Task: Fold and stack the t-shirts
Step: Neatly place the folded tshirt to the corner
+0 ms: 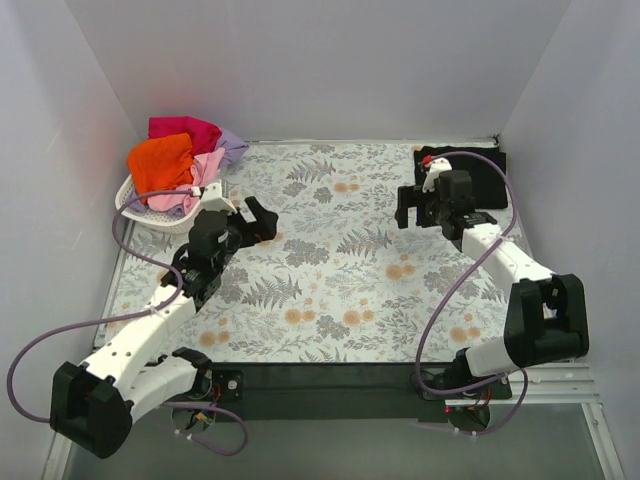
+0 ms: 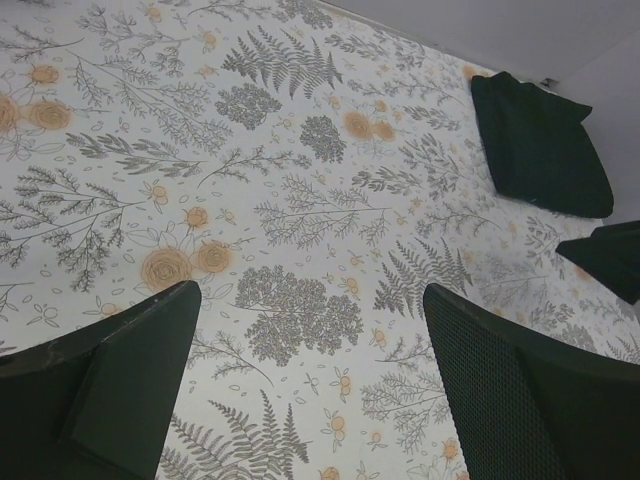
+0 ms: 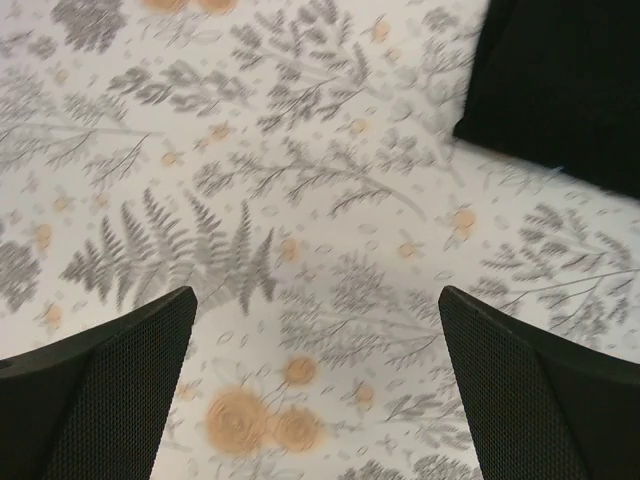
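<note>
A folded black t-shirt (image 1: 483,163) lies at the table's far right corner; it also shows in the left wrist view (image 2: 540,145) and the right wrist view (image 3: 560,80). Orange (image 1: 160,160), magenta-red (image 1: 187,128), pink (image 1: 207,167) and lavender (image 1: 233,147) t-shirts are heaped in a white basket (image 1: 150,213) at the far left. My left gripper (image 1: 262,222) (image 2: 312,295) hovers open over the floral cloth, just right of the basket, holding nothing. My right gripper (image 1: 408,208) (image 3: 317,295) is open and empty, a little left of the black t-shirt.
A floral tablecloth (image 1: 340,290) covers the table. White walls close in the left, back and right sides. The right gripper's dark tip (image 2: 610,255) shows at the right edge of the left wrist view.
</note>
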